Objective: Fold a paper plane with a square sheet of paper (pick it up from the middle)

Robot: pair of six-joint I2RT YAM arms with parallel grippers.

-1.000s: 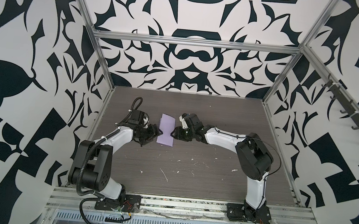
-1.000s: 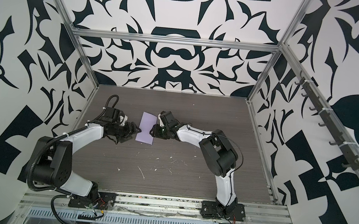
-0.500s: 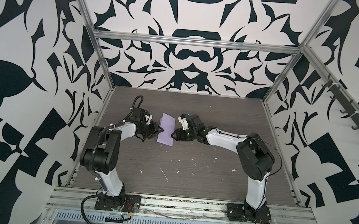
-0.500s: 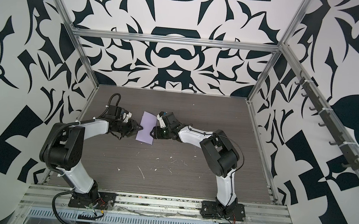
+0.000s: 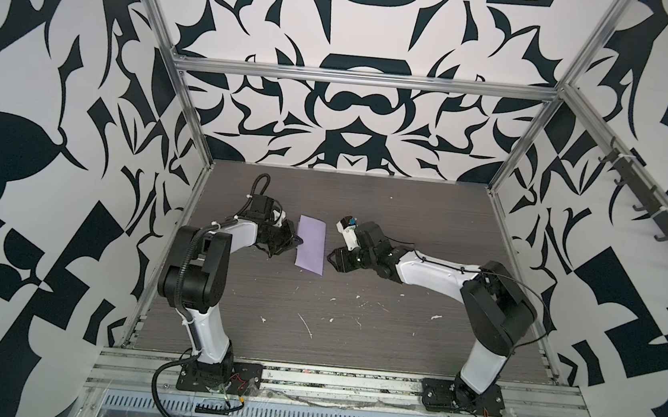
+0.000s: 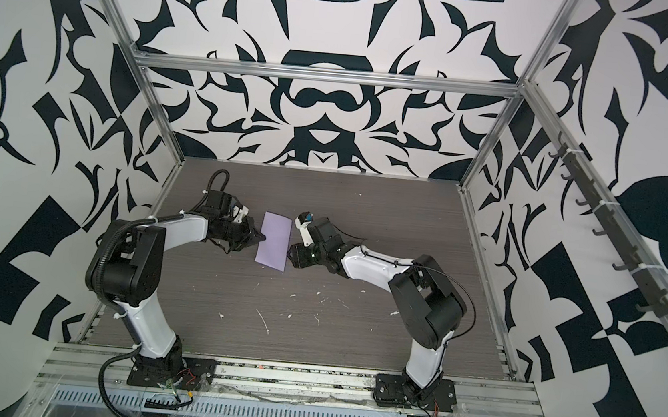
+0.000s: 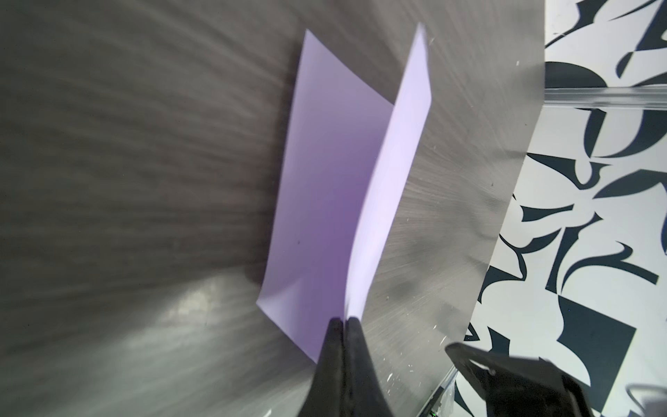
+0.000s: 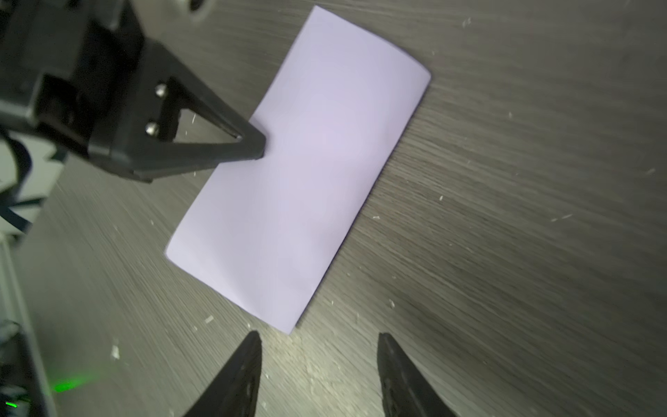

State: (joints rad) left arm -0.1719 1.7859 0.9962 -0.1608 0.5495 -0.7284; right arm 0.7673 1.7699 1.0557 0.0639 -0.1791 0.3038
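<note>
The square sheet of paper (image 5: pixel 311 244) (image 6: pixel 275 240) is lilac and lies folded in half as a long rectangle on the dark table. My left gripper (image 5: pixel 300 241) (image 6: pixel 263 237) is shut on the middle of its left long edge. In the left wrist view the gripper's tips (image 7: pixel 344 319) pinch the lighter upper flap, which stands apart from the darker lower layer (image 7: pixel 317 202). My right gripper (image 5: pixel 330 256) (image 6: pixel 289 253) is open just off the right edge, near a corner of the paper (image 8: pixel 306 173). Nothing is between its fingertips (image 8: pixel 319 337). A paper plane is out of view.
Small white flecks (image 5: pixel 306 326) are scattered over the wooden table between the two arm bases. Aluminium frame posts (image 5: pixel 190 120) and patterned walls close in the left, right and back sides. A metal rail (image 5: pixel 328 378) runs along the front edge.
My left gripper has closed on the paper's left edge, and that arm's elbow has swung in towards the table. My right gripper has backed off the paper's right edge and opened a little.
</note>
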